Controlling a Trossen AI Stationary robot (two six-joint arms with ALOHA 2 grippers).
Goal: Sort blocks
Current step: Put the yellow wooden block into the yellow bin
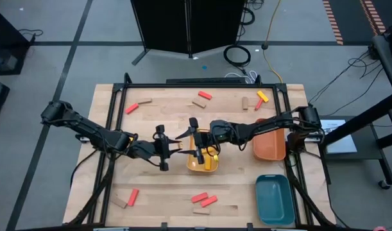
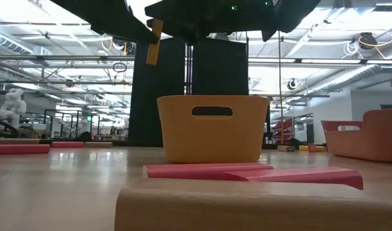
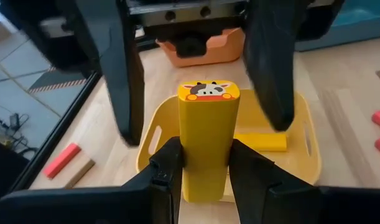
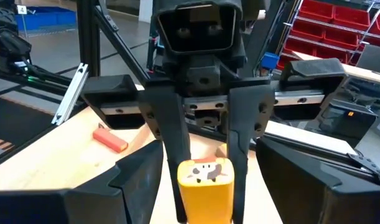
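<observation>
Handover over yellow tray (image 1: pixel 203 161), mid-table: left gripper (image 3: pixel 205 171) jaws clamp yellow block (image 3: pixel 208 134); right gripper (image 4: pixel 205 168) jaws gape alongside. You close right next.

Left claw (image 1: pixel 178 146) is clamped around something, right claw (image 1: pixel 194 138) hangs wide open just beside it, nearly tip to tip.

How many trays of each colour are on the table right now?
Yellow tray: 1
Orange tray: 1
Teal tray: 1
Total: 3
</observation>
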